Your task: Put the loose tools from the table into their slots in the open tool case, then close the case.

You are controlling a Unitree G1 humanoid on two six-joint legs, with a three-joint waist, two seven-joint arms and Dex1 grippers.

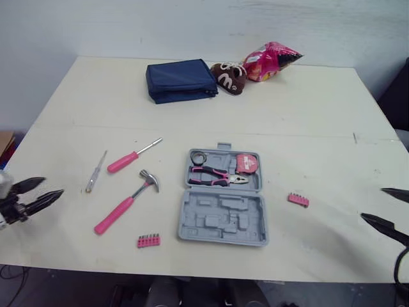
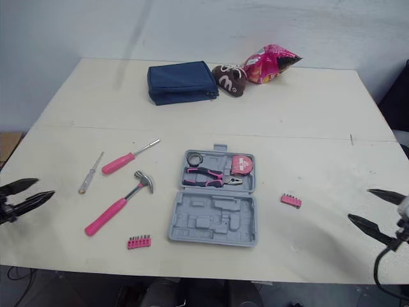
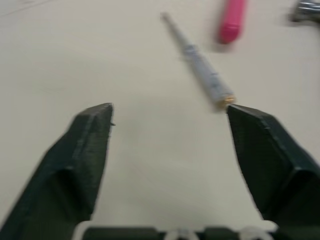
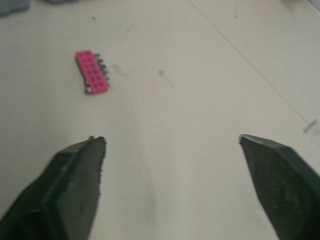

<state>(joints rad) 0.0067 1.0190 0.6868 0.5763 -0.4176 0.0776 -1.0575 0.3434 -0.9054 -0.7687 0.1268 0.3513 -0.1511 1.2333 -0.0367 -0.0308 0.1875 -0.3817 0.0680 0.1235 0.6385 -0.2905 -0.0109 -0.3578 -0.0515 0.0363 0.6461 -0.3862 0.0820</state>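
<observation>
The hammer [image 1: 124, 206] lies diagonally on the cream surface [image 1: 307, 109] by a white wall [image 1: 192, 25], head toward the open case [image 1: 220, 219], handle toward the near left corner; both jaws gape.

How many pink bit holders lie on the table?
2. One bit holder lies left of the tool case, near the hammer; the other bit holder lies right of it.
</observation>
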